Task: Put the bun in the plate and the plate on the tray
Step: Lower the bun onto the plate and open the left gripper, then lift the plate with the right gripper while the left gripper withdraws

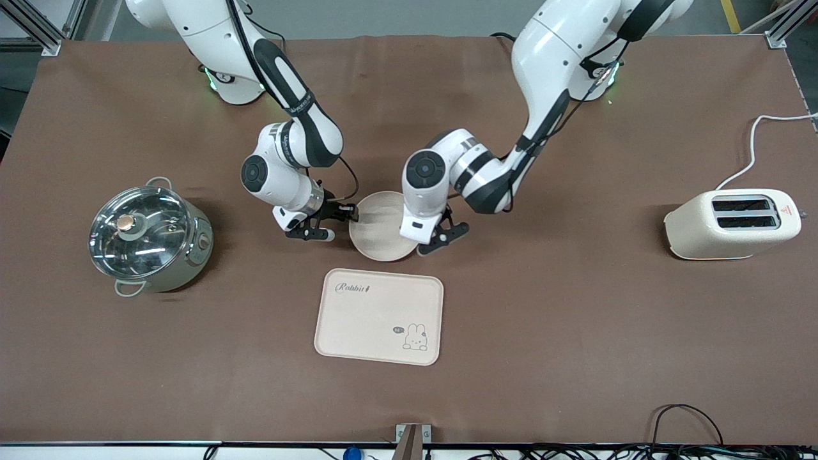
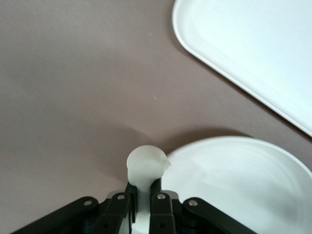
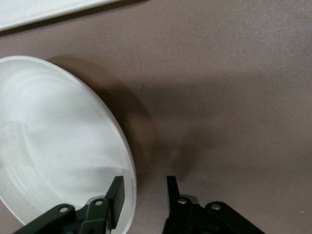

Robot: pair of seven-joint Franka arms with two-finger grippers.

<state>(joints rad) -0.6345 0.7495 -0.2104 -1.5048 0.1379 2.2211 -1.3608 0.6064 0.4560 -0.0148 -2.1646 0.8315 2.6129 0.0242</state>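
Observation:
The bun (image 2: 145, 163) is a pale cream lump pinched in my left gripper (image 2: 146, 189), which is shut on it. It hangs at the rim of the plate (image 2: 239, 185), at the edge toward the left arm's end. In the front view the left gripper (image 1: 429, 245) is low at that edge of the plate (image 1: 378, 225), and the bun is hidden. My right gripper (image 1: 332, 222) is open at the plate's edge toward the right arm's end. In the right wrist view the right gripper (image 3: 144, 187) straddles the rim of the plate (image 3: 53, 146). The tray (image 1: 378, 317) lies nearer the front camera than the plate.
A steel pot with a glass lid (image 1: 148, 236) stands toward the right arm's end of the table. A cream toaster (image 1: 732, 223) with a white cable stands toward the left arm's end. Corners of the tray show in both wrist views (image 2: 253, 53) (image 3: 39, 12).

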